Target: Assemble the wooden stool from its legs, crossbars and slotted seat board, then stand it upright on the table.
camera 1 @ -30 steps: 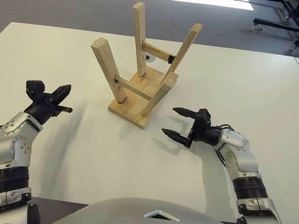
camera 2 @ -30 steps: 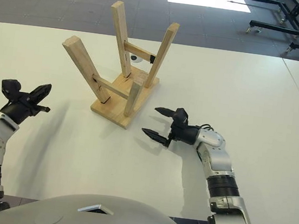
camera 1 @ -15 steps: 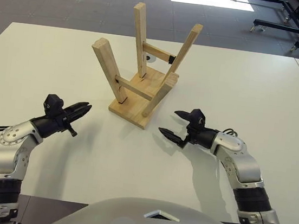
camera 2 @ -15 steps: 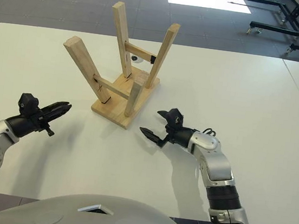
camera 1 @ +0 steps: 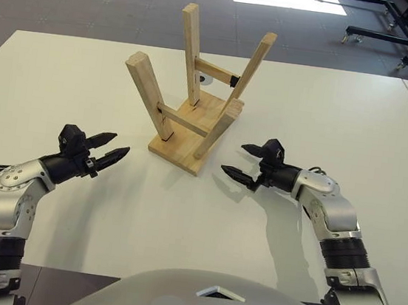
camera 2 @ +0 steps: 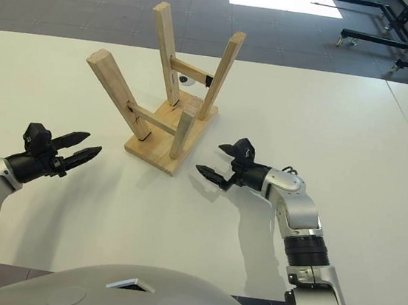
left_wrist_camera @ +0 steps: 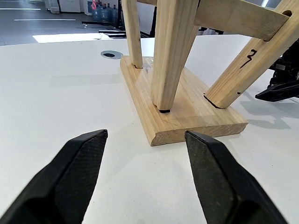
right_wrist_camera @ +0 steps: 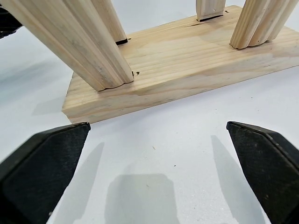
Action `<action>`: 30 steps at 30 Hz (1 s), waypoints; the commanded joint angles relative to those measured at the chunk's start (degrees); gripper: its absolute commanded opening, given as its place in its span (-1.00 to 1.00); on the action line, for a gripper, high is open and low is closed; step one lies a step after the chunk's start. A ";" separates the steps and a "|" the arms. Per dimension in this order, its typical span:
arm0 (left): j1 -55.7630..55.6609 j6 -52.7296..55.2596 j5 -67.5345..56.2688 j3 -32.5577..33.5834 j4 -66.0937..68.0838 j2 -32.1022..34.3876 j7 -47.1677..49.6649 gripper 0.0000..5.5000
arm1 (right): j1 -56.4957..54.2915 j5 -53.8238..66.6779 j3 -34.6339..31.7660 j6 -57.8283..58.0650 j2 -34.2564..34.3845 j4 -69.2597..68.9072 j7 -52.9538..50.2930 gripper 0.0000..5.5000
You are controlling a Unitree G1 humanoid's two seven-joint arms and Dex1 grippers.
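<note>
The wooden stool (camera 1: 191, 114) stands upside down in the middle of the white table (camera 1: 385, 130). Its seat board (camera 1: 191, 132) lies flat, its legs point up and crossbars (camera 1: 215, 70) join them. My left gripper (camera 1: 110, 148) is open, low over the table to the left of the seat board and pointing at it. My right gripper (camera 1: 244, 162) is open just right of the board's near corner. From the wrists, the seat board (left_wrist_camera: 182, 105) lies a short way beyond the left gripper (left_wrist_camera: 145, 142), and the seat board (right_wrist_camera: 177, 65) faces the open right gripper (right_wrist_camera: 156, 135).
A small round hole (left_wrist_camera: 111, 54) is set in the table behind the stool. Beyond the far edge is dark floor with wheeled metal frames (camera 1: 387, 26) at the back right. Bare tabletop lies to both sides of the stool.
My left gripper swung from the far left, in and down toward the stool, and opened a little wider. My right gripper shifted slightly along the board's near corner.
</note>
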 commanded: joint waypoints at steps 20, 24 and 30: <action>11.26 11.28 14.85 -15.98 -22.91 -7.62 25.55 0.67 | -37.11 -24.05 -3.92 -35.60 12.18 68.59 -44.98 0.96; 11.99 13.67 20.02 -19.93 -25.62 -7.58 29.40 0.67 | -37.66 -24.05 -5.31 -35.40 12.52 70.50 -45.94 0.96; 3.60 28.97 5.14 -16.90 -42.06 -10.80 28.11 0.67 | -36.46 -23.49 -6.74 -36.20 11.91 69.45 -43.24 0.96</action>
